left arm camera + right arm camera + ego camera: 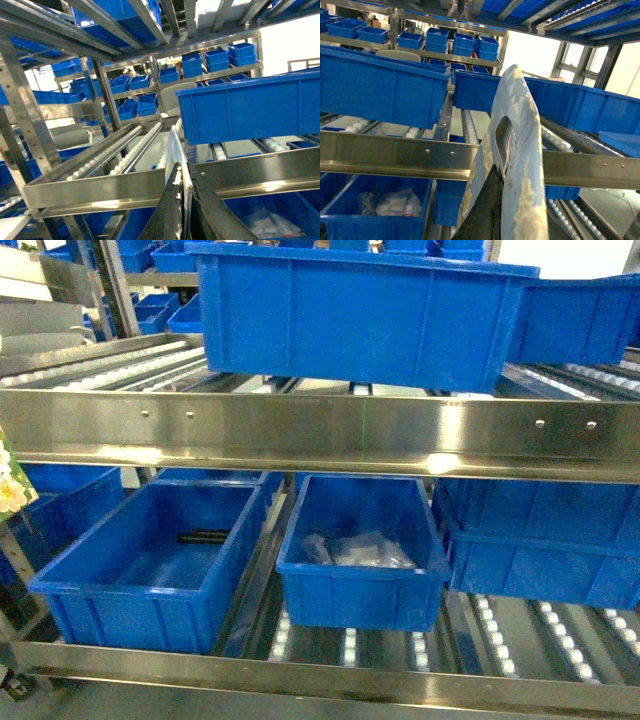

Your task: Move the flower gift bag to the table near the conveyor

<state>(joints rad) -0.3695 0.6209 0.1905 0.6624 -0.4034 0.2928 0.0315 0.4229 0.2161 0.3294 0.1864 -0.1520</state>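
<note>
The left gripper point(182, 200) points up and forward in its wrist view, its two dark fingers point(167, 210) drawn close together and pinching a thin pale sheet between them. The right gripper point(492, 200) also points upward, a dark finger point(487, 205) pressed against a pale blue bag edge. Neither arm shows in the head view

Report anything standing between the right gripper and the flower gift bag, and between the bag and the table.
Nothing stands between them: the right gripper already pinches the flower gift bag. The table is out of view; ahead are only the conveyor's steel rail and blue bins.
</note>
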